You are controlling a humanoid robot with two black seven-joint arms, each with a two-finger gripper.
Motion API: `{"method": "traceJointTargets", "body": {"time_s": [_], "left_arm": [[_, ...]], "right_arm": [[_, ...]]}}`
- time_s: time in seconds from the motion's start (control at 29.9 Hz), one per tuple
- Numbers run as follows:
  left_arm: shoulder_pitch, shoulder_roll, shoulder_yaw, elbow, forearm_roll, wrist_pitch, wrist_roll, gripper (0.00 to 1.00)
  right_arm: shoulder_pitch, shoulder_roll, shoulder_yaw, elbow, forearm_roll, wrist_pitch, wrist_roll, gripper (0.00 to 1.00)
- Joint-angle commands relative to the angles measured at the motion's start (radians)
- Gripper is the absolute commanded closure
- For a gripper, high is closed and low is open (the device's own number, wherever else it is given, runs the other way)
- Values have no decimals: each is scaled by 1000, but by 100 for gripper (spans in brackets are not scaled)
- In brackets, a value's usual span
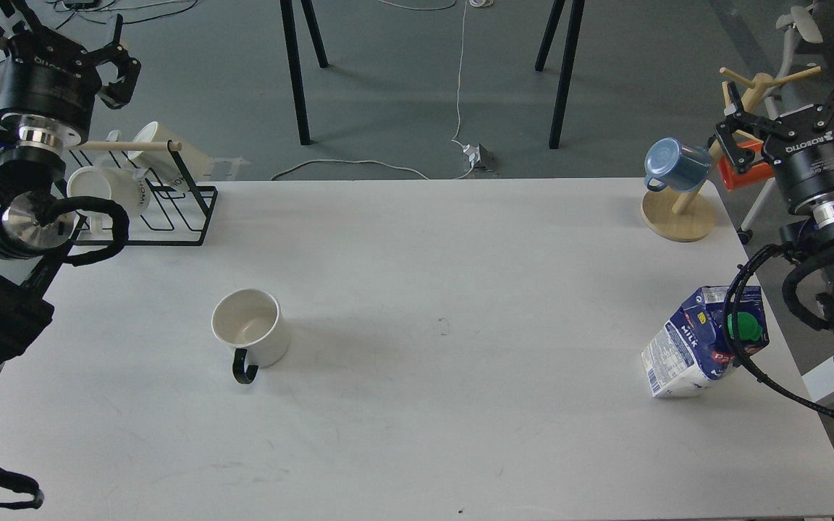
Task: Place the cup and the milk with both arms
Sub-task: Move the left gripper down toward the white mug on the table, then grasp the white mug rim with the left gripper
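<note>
The cup (pixel 250 336), cream-white with a thin black loop handle pointing toward me, stands upright and empty on the left half of the white table (pixel 446 304). The milk (pixel 703 351), a blue and white carton with a green cap, stands near the table's right edge. My left gripper (pixel 55 40) is raised at the far left, well behind the cup, open and empty. My right gripper (pixel 790 108) hangs at the far right, behind and above the milk, open and empty. A black cable of the right arm crosses in front of the carton's cap.
A black wire rack (pixel 185 217) with white mugs (pixel 109 189) sits at the back left corner. A wooden mug tree (pixel 680 215) holding a blue mug (pixel 674 165) stands at the back right. Black stand legs and cables lie on the floor beyond the table.
</note>
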Motion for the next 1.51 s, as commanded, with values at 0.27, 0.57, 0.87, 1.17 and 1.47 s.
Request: {"method": "traceJointTargets", "body": {"time_s": [0.27,0.57,0.87,1.17,1.47], "left_arm": [[27,12,14,0,8,18,3,0],[73,228,241,-65,372,-202,35,1],[156,359,282,-311,1153,-43,34,4],[197,397,406,-343,1920,204,38,10],[189,325,439,-245,2094,229,43,26]], "right_arm": [[-2,-8,-9,-5,-12,0,-4,1],[-9,-5,13,3,-6,0,3,1],[-35,4,13,4,-3,0,6,1],[-69,1,60,4,-3,0,4,1],[-98,5,64,3,-2,0,6,1]]}}
